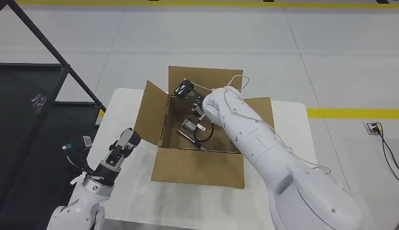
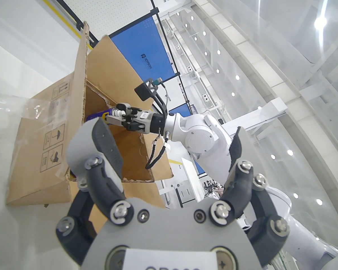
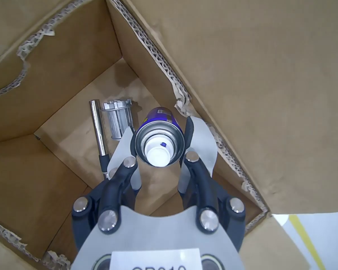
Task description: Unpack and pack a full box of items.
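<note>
The right gripper (image 3: 160, 137) is at the mouth of the cardboard box (image 3: 242, 57), its two fingers clamped on the shoulder of a blue spray can (image 3: 157, 117). The can's white nozzle cap points straight back up at the wrist. It hangs close to one side wall of the box; I cannot tell whether its base touches the floor.

On the box floor just beside the can lies a notched metal cylinder (image 3: 117, 120). Right next to that is a chrome rod (image 3: 97, 125) with a dark grip at one end.

From above, the right gripper (image 1: 197, 106) sits at the mouth of the box (image 1: 196, 164), whose four flaps stand folded outward. The box stands on a white table (image 1: 137, 199).

The left gripper (image 1: 128, 138) is outside the box, near the left flap and over the table. Its fingers are spread wide apart with nothing between them (image 2: 169, 139). Seen from that side, the right gripper (image 2: 117, 117) holds the blue can (image 2: 101, 112) just past the flap's edge.
</note>
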{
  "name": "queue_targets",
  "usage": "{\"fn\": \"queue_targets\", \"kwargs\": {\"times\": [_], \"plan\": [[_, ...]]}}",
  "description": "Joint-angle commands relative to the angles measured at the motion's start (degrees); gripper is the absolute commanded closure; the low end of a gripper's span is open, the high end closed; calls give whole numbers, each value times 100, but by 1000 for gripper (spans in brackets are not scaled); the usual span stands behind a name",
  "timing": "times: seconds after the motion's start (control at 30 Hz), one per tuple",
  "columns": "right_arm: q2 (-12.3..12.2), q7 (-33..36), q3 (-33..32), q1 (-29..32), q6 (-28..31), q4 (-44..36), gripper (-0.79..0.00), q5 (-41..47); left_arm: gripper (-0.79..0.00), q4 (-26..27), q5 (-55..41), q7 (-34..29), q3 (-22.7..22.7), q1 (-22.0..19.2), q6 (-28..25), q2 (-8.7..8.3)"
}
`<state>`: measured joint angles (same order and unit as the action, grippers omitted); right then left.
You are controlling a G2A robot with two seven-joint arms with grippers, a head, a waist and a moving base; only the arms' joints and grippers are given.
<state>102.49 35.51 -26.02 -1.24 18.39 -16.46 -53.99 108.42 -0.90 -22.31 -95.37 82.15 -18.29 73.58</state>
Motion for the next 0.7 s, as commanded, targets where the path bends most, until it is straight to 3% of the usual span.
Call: {"fn": "queue_targets", "kwargs": {"times": [0.0, 0.2, 0.43, 0.53, 0.67], "plan": [[-61, -25, 17, 1, 325, -141, 0, -137, -785, -2, 22, 29, 52, -2, -13, -1], [-311, -226, -62, 125, 736, -680, 0, -415, -785, 28, 65, 110, 178, 14, -39, -5], [-761, 57, -531, 465, 221, -1687, 0, -475, -785, 93, 129, 197, 300, -6, -10, -11], [-1029, 433, -815, 753, -194, -2493, 0, -677, -785, 108, 162, 231, 344, -30, -1, -15], [-1512, 950, -1439, 1505, -521, -4148, 0, -1170, -785, 109, 151, 282, 375, -54, -1, -19]]}}
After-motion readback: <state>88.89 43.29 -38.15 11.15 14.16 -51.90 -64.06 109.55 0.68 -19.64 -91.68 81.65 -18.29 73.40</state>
